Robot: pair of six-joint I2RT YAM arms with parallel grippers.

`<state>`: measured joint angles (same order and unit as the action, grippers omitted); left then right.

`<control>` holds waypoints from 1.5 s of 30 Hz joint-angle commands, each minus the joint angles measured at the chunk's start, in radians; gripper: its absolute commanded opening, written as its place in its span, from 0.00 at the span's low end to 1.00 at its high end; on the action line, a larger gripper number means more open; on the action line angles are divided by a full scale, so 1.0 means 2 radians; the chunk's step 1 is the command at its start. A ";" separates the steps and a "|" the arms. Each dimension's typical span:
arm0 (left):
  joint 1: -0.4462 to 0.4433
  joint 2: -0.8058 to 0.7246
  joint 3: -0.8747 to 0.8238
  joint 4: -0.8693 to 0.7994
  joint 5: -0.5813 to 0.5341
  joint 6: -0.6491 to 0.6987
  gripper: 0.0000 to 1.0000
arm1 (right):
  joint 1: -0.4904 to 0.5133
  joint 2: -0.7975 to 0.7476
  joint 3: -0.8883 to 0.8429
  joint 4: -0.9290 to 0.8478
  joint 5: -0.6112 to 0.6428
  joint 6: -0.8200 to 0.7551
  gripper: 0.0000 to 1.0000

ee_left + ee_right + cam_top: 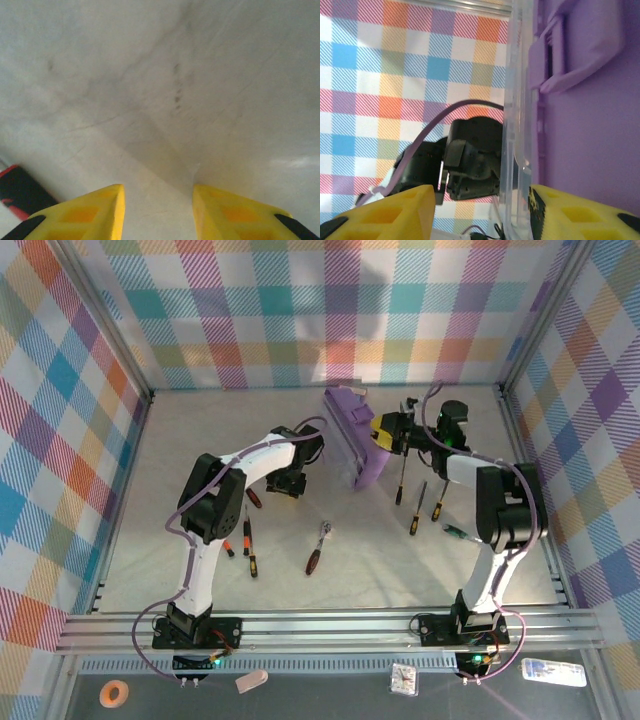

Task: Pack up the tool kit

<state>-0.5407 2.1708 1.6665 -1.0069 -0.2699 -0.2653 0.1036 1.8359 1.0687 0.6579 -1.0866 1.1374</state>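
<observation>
Now, L arm [215, 490] bent low over table [400, 550], R pincer [378, 433] astride tool kit [348, 425]

left arm [215, 495] folded low, left fingers [85, 215] parted, right arm [500, 500] stretched forward, right fingers [395, 210] parted too

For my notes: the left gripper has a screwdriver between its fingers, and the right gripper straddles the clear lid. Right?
No. In the left wrist view the left gripper has bare table between its fingers; the screwdriver lies beside them. The right gripper straddles the clear lid.
</observation>
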 commanded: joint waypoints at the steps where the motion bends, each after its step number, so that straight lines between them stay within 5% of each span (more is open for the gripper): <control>1: 0.006 -0.028 0.006 -0.038 -0.002 0.005 0.40 | 0.003 -0.064 0.043 -0.225 0.035 -0.181 0.56; 5: 0.012 -0.059 0.031 -0.047 0.014 0.010 0.40 | 0.010 -0.096 0.097 -0.412 0.122 -0.299 0.60; 9: 0.017 -0.096 0.055 -0.045 0.037 0.014 0.46 | 0.047 -0.084 0.169 -0.576 0.290 -0.403 0.66; 17: 0.028 -0.128 0.047 -0.029 0.078 0.015 0.52 | 0.134 -0.013 0.279 -0.686 0.469 -0.475 0.76; 31: 0.041 -0.172 0.008 0.009 0.098 0.018 0.53 | 0.167 0.057 0.363 -0.737 0.588 -0.500 0.76; 41: 0.045 -0.196 -0.022 0.054 0.139 0.001 0.55 | 0.168 0.116 0.413 -0.765 0.595 -0.522 0.75; 45: 0.045 -0.206 -0.034 0.063 0.150 0.001 0.57 | 0.162 0.109 0.391 -0.759 0.596 -0.512 0.67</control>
<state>-0.4591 1.8061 1.6176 -0.9058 -0.0078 -0.2508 0.4313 2.0357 1.8851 -0.8104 0.1211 0.1097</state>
